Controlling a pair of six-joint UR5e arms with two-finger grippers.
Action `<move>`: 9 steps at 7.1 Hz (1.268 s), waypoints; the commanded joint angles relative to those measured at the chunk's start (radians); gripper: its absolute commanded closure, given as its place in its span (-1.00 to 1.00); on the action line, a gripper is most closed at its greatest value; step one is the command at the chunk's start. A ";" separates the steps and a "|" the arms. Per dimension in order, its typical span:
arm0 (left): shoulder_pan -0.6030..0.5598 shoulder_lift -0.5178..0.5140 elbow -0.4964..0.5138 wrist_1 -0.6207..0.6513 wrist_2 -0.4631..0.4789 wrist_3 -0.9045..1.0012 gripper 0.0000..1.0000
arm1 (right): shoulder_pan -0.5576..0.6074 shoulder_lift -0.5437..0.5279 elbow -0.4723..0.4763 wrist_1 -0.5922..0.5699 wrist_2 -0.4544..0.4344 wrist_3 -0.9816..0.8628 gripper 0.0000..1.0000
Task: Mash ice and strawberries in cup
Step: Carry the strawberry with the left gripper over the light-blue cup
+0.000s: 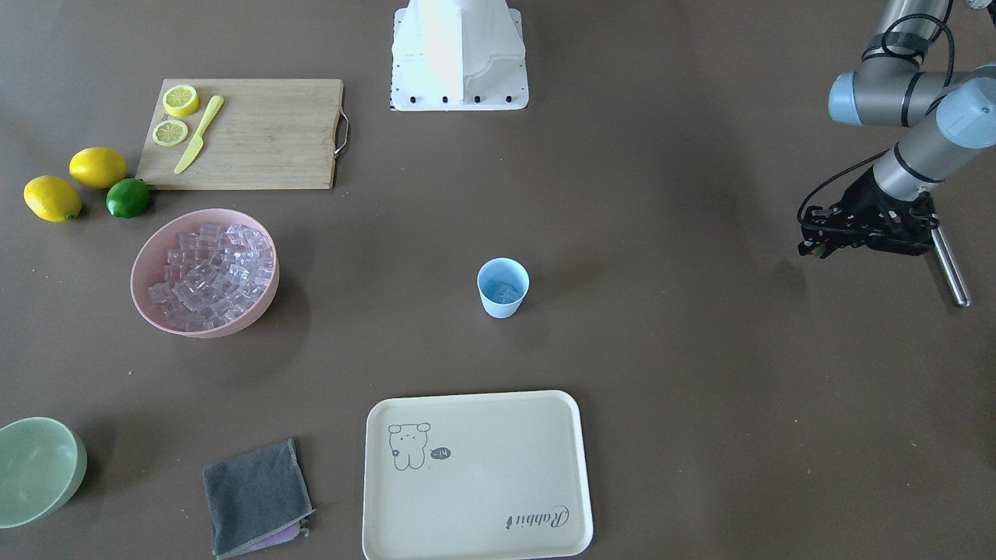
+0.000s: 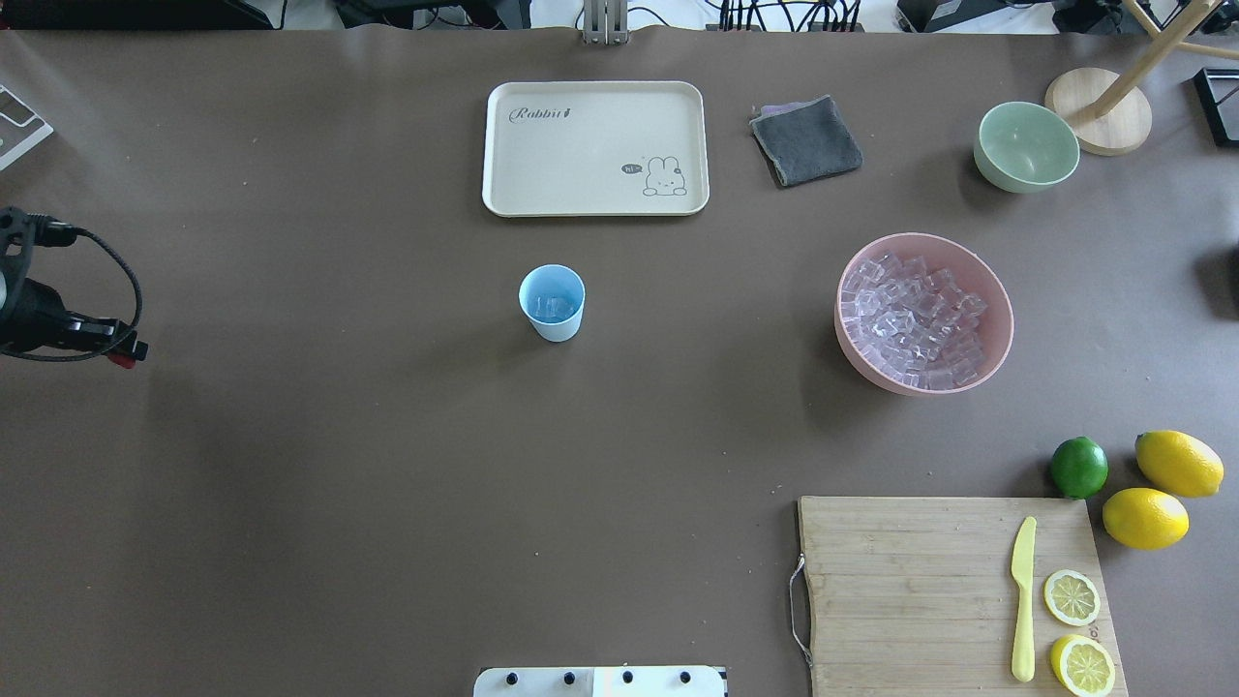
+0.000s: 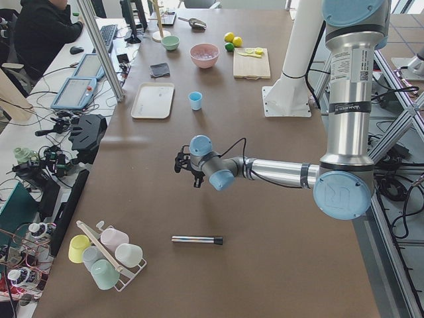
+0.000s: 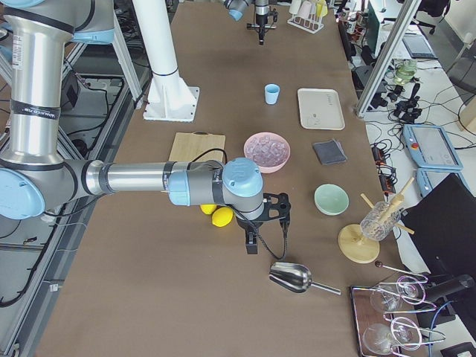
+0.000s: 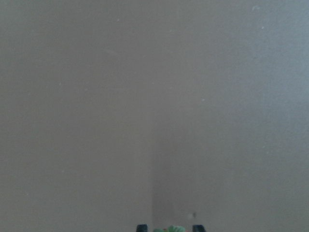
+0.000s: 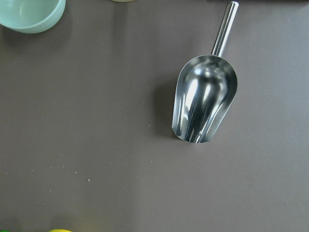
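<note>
The left gripper [image 2: 131,350] hung over the bare brown table [image 2: 290,465]. Its fingers [image 5: 141,227] were only narrowly apart and pinched on a small strawberry [image 5: 169,228], which showed red at the gripper's tip in the overhead view and as a green leaf between the pads in the wrist view. A slim metal rod with a dark end [image 1: 951,268] lay flat on the table just beside this gripper, on its outer side. Well off to the gripper's right stood the small pale-blue plastic cup [image 2: 559,331], upright, with a few clear ice cubes [image 2: 552,307] in its bottom. Farther right again, a round pink bowl [image 2: 852,353] held a heap of the same cubes. Beyond that bowl the right gripper [image 4: 251,247] pointed down at the table; it was wide open. Below it lay a shiny metal scoop [image 6: 205,104]. A pale-green bowl [image 6: 29,17] sat near it, and yellow lemons [image 4: 221,216] lay close by its wrist.
</note>
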 commanded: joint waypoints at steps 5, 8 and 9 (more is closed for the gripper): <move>0.239 -0.588 -0.043 0.619 0.206 -0.447 0.40 | -0.001 -0.004 -0.001 -0.001 -0.001 0.008 -0.99; 0.293 -0.795 0.050 0.709 0.254 -0.610 0.41 | -0.001 -0.004 0.001 -0.001 -0.001 0.008 -0.99; 0.293 -0.819 0.055 0.712 0.255 -0.630 0.41 | 0.001 -0.006 0.002 0.001 -0.001 0.006 -1.00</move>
